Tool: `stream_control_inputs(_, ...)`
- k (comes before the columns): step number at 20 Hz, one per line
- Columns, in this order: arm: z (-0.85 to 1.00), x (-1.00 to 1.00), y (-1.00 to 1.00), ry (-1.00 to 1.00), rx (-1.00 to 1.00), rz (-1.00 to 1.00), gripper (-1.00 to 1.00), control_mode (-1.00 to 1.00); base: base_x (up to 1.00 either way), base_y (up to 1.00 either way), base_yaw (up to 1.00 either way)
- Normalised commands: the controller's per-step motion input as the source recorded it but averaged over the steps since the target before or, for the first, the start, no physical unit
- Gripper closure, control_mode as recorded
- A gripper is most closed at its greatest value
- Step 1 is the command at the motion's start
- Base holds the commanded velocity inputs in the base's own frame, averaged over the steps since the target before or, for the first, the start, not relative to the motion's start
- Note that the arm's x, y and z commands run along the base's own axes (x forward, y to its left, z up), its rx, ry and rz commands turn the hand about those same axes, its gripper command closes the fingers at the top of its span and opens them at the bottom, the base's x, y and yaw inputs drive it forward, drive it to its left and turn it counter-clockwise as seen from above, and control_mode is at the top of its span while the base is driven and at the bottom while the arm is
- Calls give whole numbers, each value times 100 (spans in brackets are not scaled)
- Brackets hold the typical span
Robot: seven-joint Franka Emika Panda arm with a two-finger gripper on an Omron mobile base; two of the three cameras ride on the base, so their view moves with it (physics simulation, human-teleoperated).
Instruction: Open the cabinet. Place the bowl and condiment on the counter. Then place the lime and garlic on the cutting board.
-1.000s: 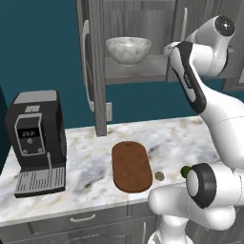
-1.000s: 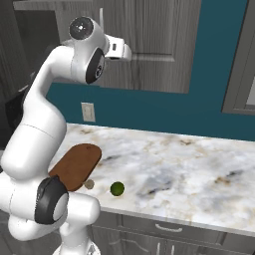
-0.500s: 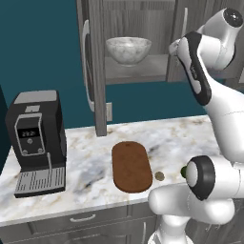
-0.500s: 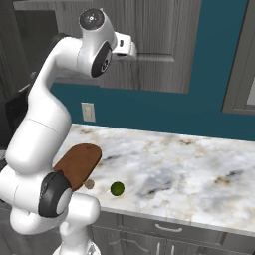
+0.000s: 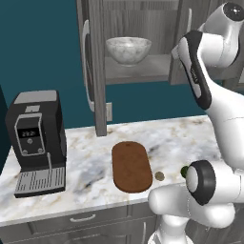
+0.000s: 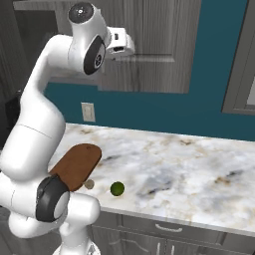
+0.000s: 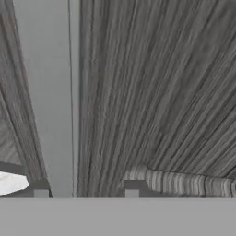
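your gripper (image 7: 86,193) is hard against the grey wood-grain cabinet (image 5: 143,28), its silver bar handle (image 7: 55,101) between the tips; grip unclear. marbled round bowl (image 5: 128,49) sits on the shelf. oblong reddish cutting board (image 5: 131,166), tan garlic (image 5: 159,176) and green lime (image 6: 117,189) lie near the counter's (image 6: 199,164) front edge.

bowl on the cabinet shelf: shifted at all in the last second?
No. In the left base view the bowl sits at the same spot on the cabinet shelf, just right of the open left door.

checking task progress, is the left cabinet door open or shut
Open. In the left base view the left door stands swung out edge-on, and the bowl shows on the shelf inside the cabinet.
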Motion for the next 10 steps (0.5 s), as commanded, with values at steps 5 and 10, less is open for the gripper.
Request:
stream_control_inputs(5,-100,-25,-31,-61,-41,0,100,-100,0,0,0)
stream_control_inputs(10,-100,4,-56,-46,-18,0,100,-100,0,0,0)
